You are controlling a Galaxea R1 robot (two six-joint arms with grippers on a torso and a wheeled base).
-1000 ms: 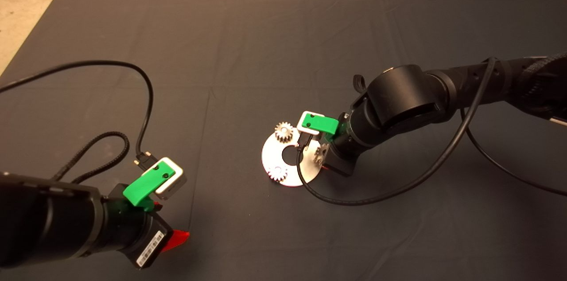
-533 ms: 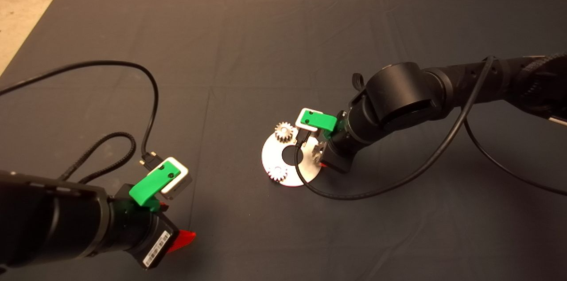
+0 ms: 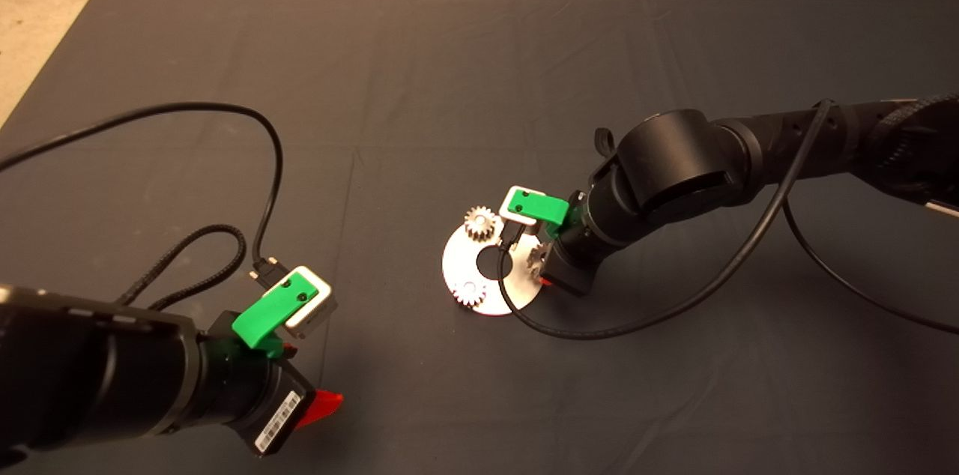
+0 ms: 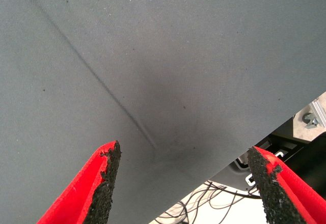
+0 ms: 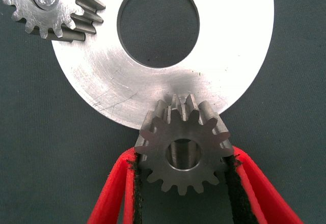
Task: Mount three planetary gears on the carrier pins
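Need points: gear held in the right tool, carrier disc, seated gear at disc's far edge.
held gear [image 5: 183, 150], right wrist view: front face, just beside the bore.
carrier disc [image 5: 102, 74], right wrist view: bare flat face beside the centre hole.
seated gear [image 3: 482, 223], head view: top face, at the disc's far edge.

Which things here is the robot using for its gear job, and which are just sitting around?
For the job:
- third gear, pinched in the right gripper
- round disc
- two gears already on pins

Just sitting around:
- left gripper, open over the bare mat
- black cables
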